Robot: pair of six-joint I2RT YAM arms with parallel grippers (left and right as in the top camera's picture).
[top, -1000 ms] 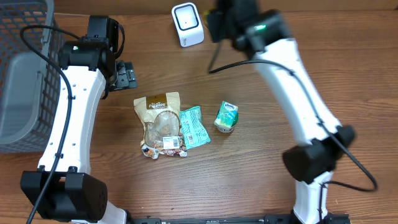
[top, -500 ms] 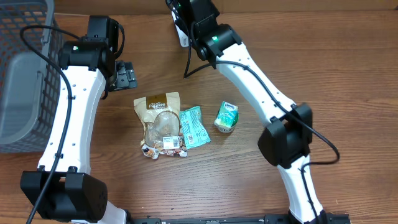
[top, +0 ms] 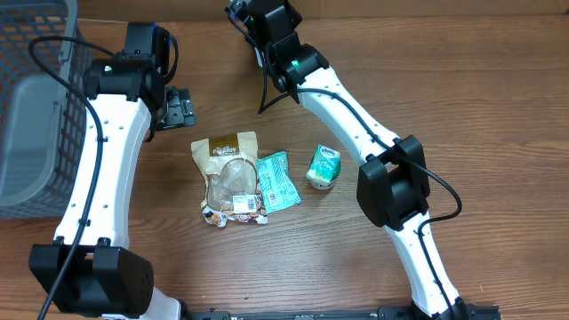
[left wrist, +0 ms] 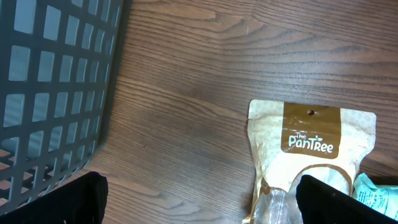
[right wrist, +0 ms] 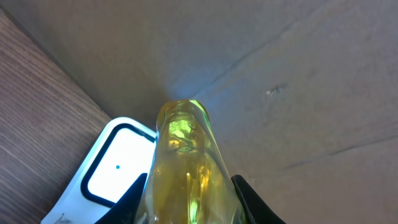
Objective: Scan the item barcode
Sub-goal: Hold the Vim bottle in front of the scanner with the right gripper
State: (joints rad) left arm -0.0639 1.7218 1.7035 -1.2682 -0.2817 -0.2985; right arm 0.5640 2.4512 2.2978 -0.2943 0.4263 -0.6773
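Bottle (right wrist: 186,155) clenched in right gripper (right wrist: 189,198) over edge scanner (right wrist: 112,171); left gripper (left wrist: 199,200) released beside basket (left wrist: 56,81)

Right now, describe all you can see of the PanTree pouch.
The PanTree pouch lies flat on the table, brown band and hang hole toward the far edge. It looks like tan paper, with a clear window showing contents and a label at its near end. A teal packet meets its side; nothing else touches it.

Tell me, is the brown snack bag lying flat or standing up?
Lying flat. The snack bag rests front-up on the table, label readable.
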